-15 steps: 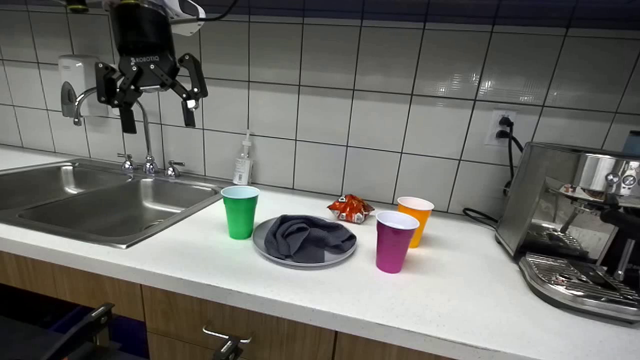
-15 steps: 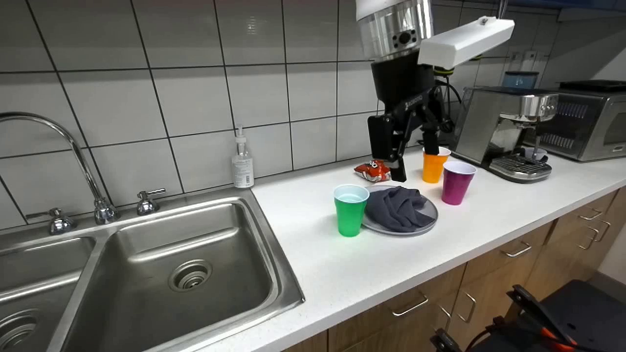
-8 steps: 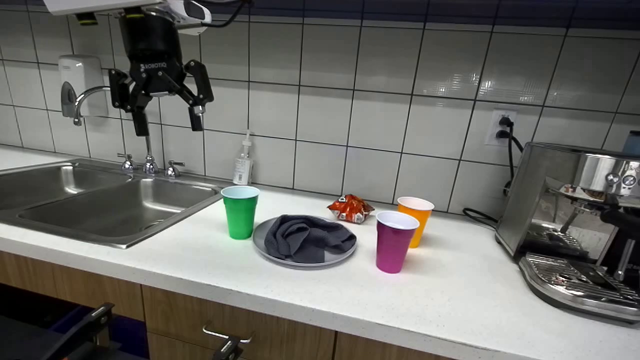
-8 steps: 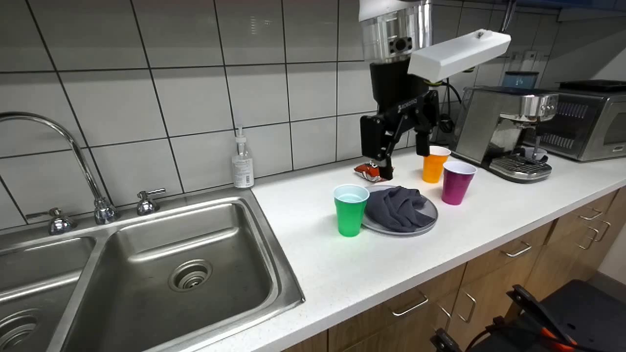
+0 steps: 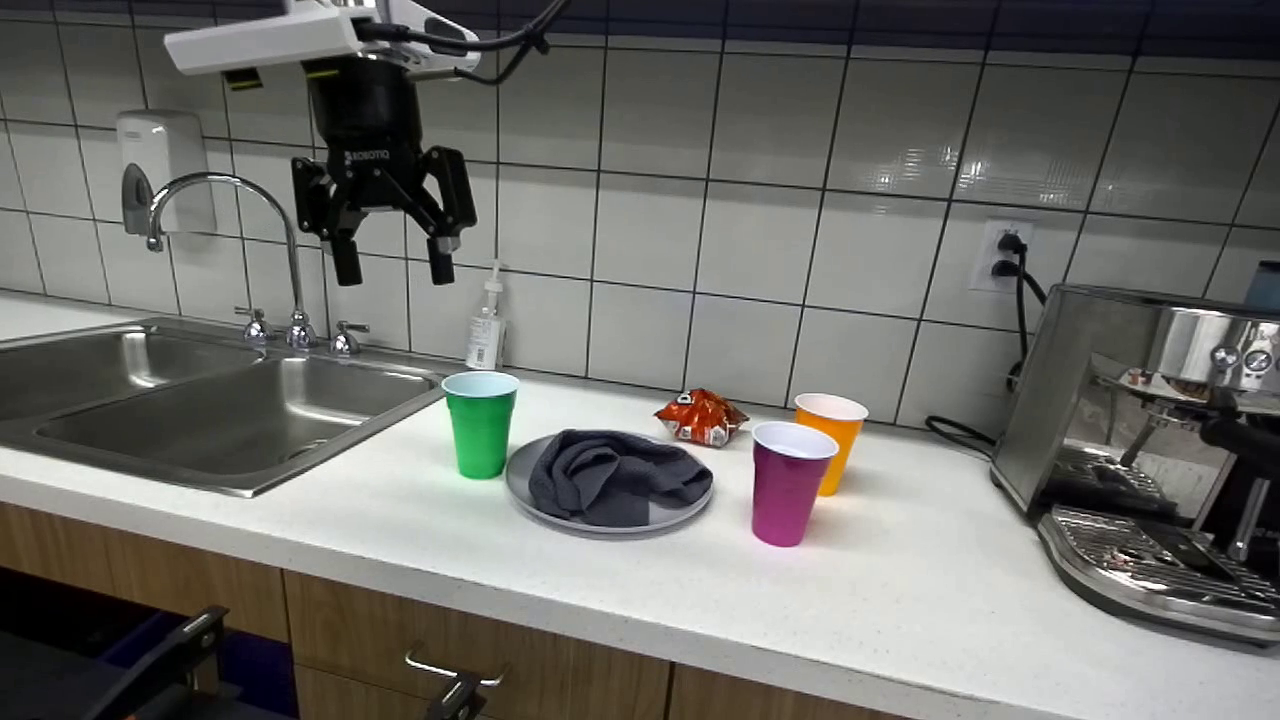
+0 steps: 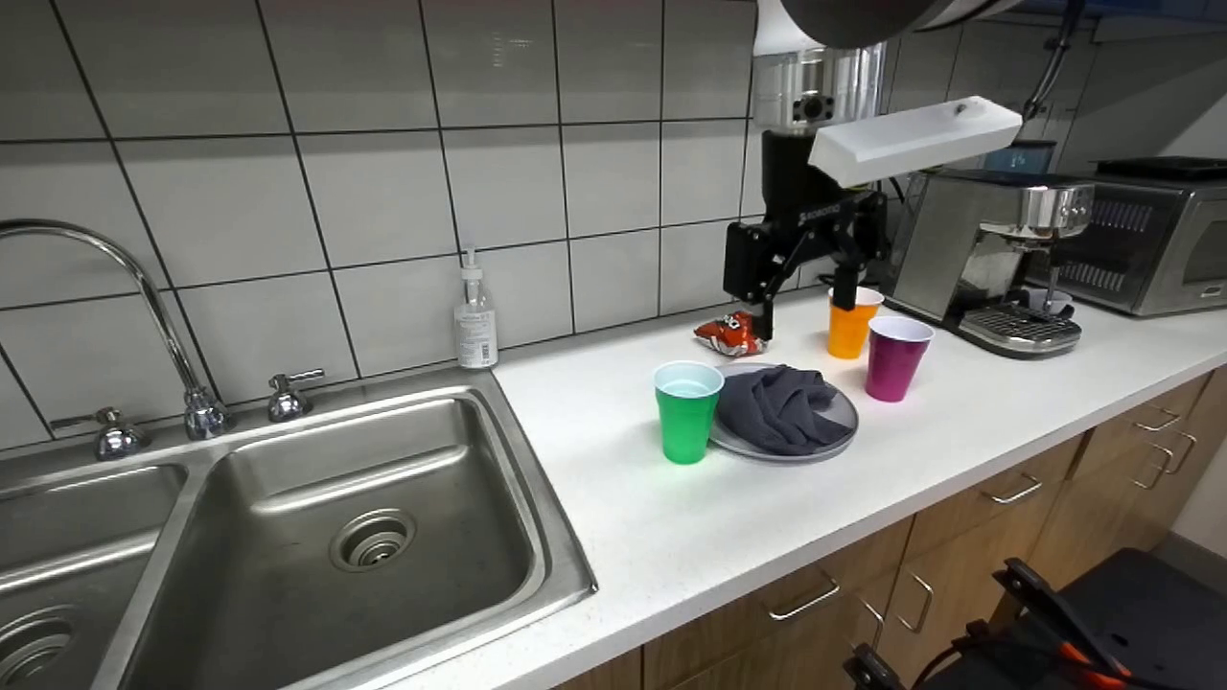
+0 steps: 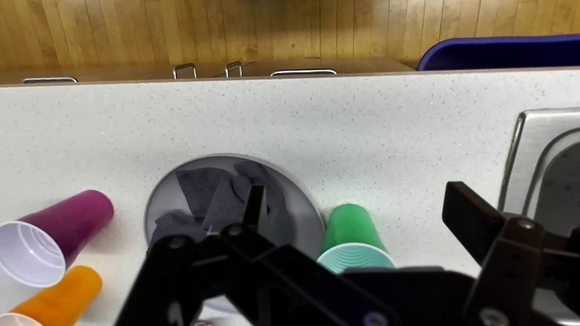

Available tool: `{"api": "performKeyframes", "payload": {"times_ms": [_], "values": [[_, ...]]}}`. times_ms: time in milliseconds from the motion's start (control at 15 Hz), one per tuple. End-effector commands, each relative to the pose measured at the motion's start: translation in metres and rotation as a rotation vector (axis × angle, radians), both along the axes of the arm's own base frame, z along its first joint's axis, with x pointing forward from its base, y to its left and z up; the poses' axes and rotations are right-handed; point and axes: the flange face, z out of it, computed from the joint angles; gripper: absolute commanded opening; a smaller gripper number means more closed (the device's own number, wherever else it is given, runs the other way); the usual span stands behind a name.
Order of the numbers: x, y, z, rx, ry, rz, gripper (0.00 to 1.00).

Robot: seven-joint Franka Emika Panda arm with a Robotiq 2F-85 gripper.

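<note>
The Robotiq gripper (image 5: pixel 395 272) hung high over the white counter (image 5: pixel 350 525), its jaws spread wide with only air between them. On the counter, a green plastic cup (image 5: pixel 481 430), pale inside, stood upright just beside a round grey plate (image 5: pixel 668 513) bearing a rumpled dark-grey cloth (image 5: pixel 605 480).

Both exterior views face the tiled wall (image 5: pixel 650 230), wrist view downward.
</note>
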Motion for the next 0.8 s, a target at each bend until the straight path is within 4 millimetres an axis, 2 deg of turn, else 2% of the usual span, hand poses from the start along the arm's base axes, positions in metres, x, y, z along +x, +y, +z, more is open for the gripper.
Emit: {"api": "performKeyframes", "payload": {"times_ms": [0, 733], "values": [[0.003, -0.02, -0.01, 0.029, -0.038, -0.115, 1.0], [0.022, -0.069, -0.057, 0.072, -0.111, -0.417, 1.0]]}}
